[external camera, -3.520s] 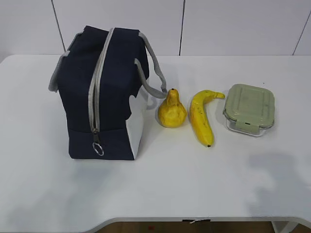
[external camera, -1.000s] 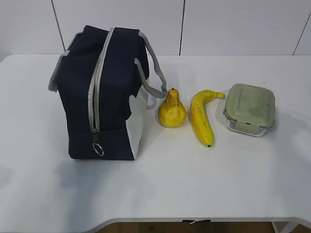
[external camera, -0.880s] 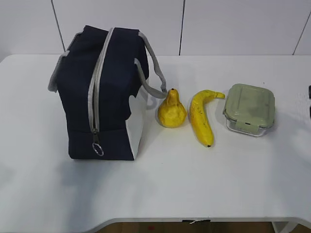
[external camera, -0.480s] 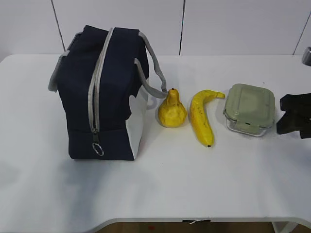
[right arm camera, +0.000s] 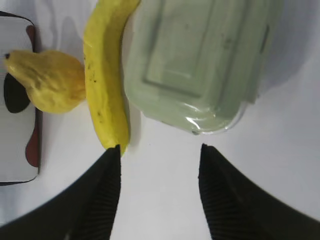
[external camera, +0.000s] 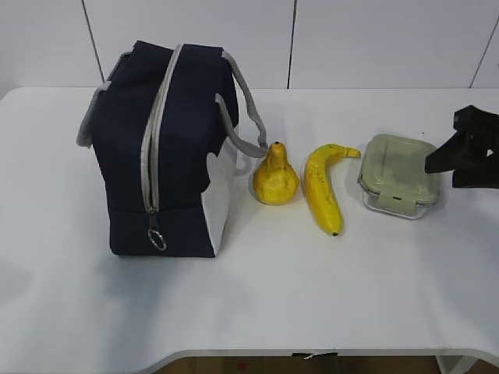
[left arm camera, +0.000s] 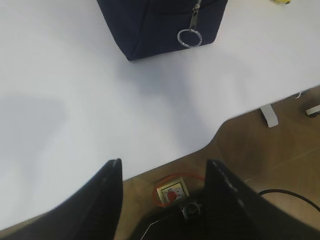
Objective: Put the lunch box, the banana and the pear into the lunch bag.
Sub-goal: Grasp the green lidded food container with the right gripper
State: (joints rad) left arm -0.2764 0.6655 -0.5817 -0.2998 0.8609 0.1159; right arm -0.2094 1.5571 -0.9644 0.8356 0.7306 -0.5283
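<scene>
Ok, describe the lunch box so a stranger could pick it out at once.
Start at the big navy lunch bag standing on the left of the white table. Three items lie in a row to its right: a pear, a banana, then the lunch box farthest right. It is the only container, clear-walled with a pale green flat lid, unlike the two yellow fruits.

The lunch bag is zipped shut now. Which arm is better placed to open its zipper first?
Probably the left. The left gripper hangs open near the table edge, facing the ring pull of the lunch bag. The right gripper is far away, beside the lunch box.
</scene>
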